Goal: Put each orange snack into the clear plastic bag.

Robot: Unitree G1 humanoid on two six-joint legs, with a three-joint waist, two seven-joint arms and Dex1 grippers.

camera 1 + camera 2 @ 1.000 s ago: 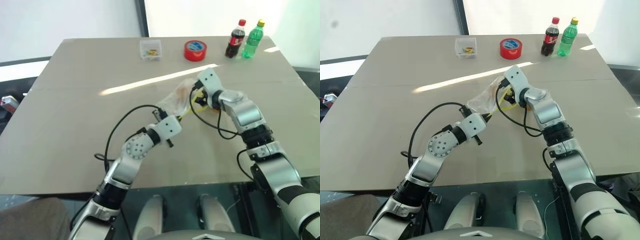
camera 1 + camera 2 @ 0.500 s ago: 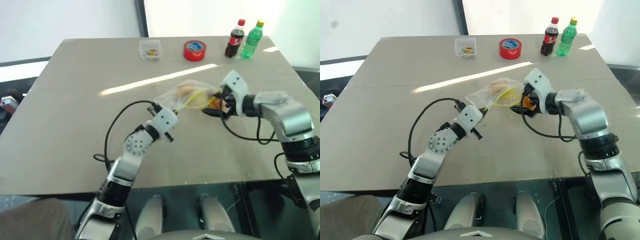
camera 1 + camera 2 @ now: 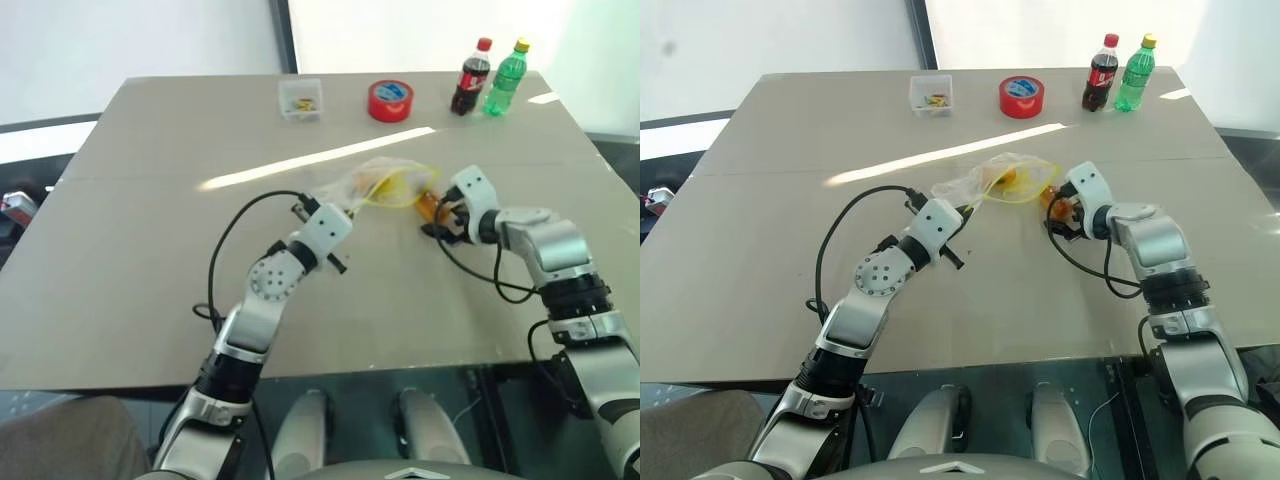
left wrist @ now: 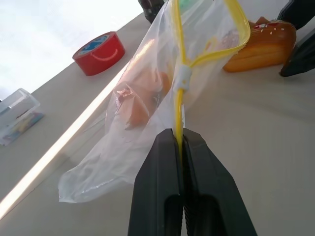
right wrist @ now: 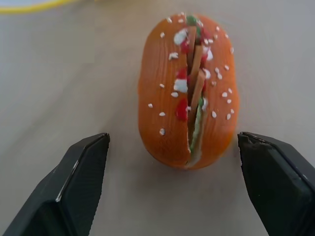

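From the head camera I see my left gripper pinched tight on the yellow zip strip of the clear plastic bag, holding it up just above the table near its middle; one orange snack sits inside the bag. My right gripper stands just beside the bag's open end, its jaws spread wide and holding nothing, with the second orange snack lying on the table right at its tips. Along the far edge stand a small clear tub, a red tape roll, a cola bottle and a green bottle. Through the left wrist camera, the two black fingers are closed together on the yellow strip, the bag hanging beyond them with the orange shape inside, and the loose snack lies on the table past the bag's mouth. Through the right wrist camera, my open fingers flank the loose snack, which lies on the table between them with clear gaps on both sides.
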